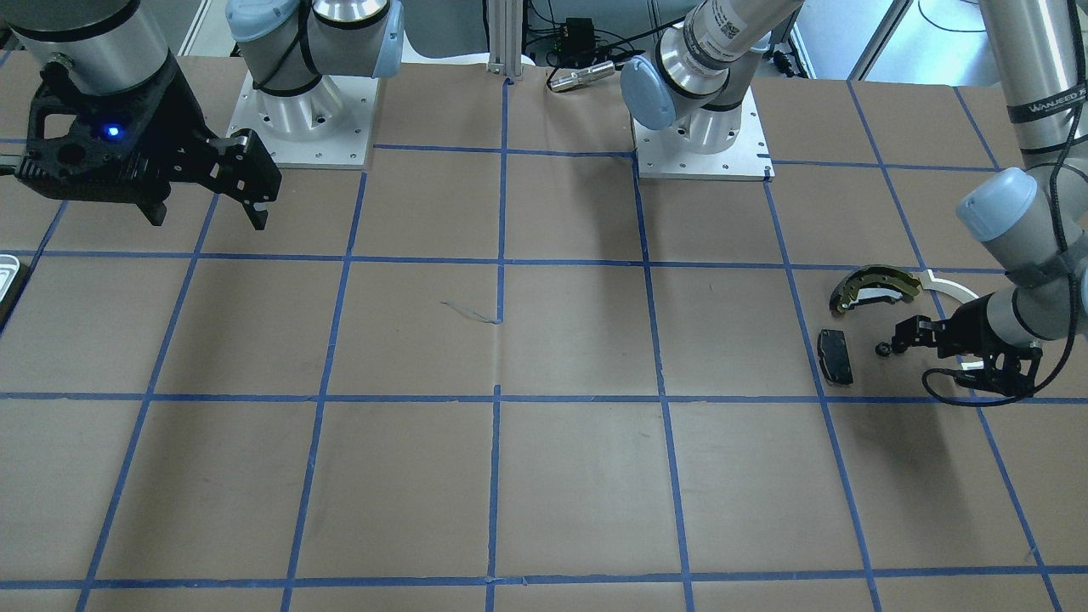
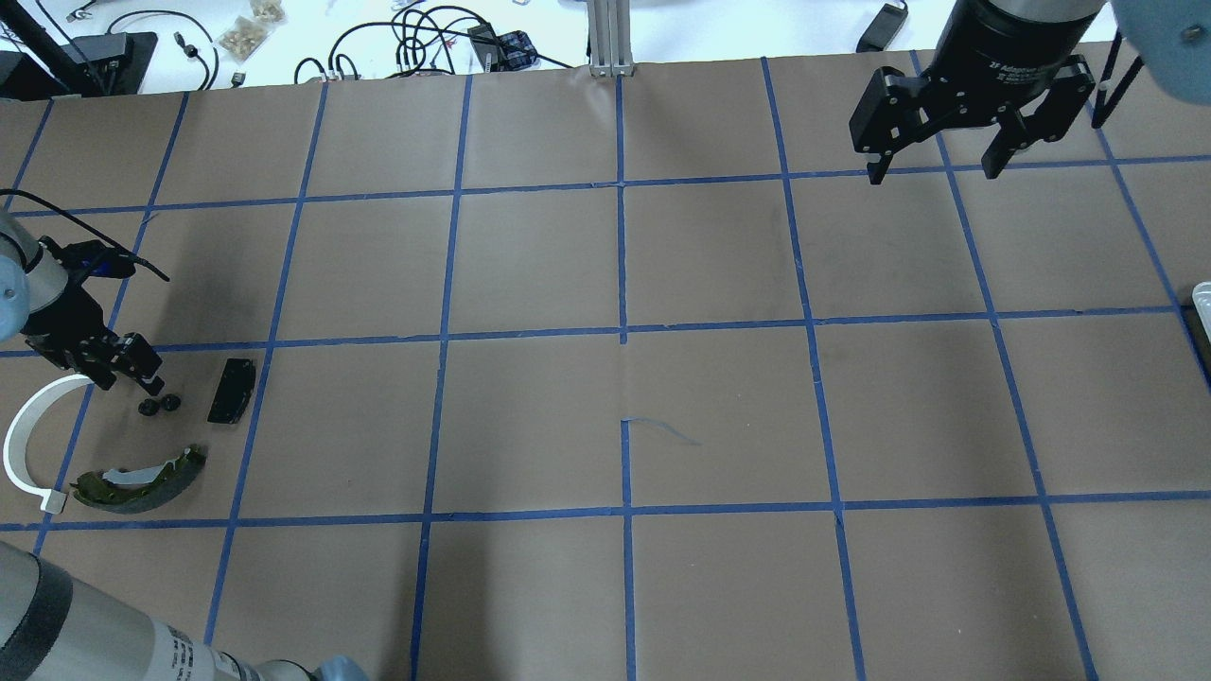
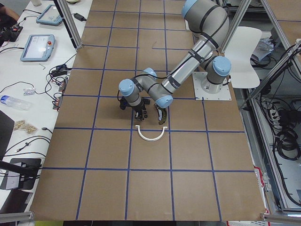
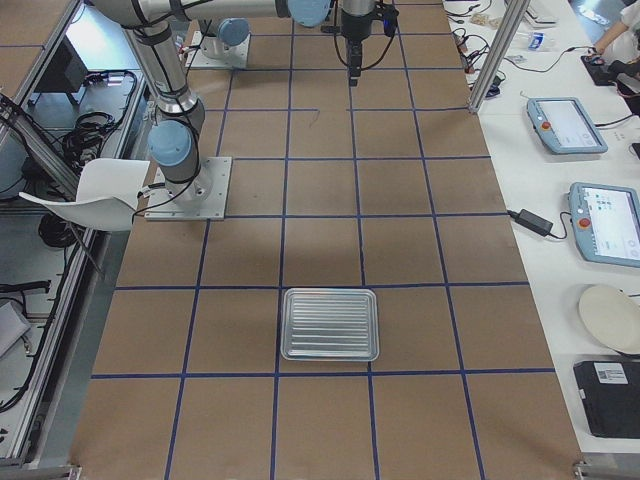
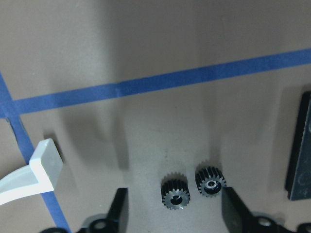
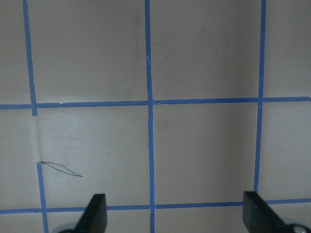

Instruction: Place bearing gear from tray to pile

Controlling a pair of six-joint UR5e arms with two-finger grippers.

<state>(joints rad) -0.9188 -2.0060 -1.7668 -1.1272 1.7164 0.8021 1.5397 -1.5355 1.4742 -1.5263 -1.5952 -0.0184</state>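
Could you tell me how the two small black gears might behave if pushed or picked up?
The two small black toothed metal gears lie flat, bores up, so they probably slide rather than roll. Looking solid and stiff, they seem heavy for their size; teeth may help grip.

Only a sliver of the tray (image 2: 1203, 295) shows at the overhead view's edge, well apart from the right fingers (image 2: 868, 142). Flanking the left fingers (image 5: 119, 208), the black pad (image 5: 300, 145) and white arc strip (image 5: 29, 174) are cropped.

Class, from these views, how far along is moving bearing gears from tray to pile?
Done: two bearing gears lie by the black pad; the tray looks empty. In hand: nothing, left gripper open over them, right gripper open. Left: seemingly only withdrawing.
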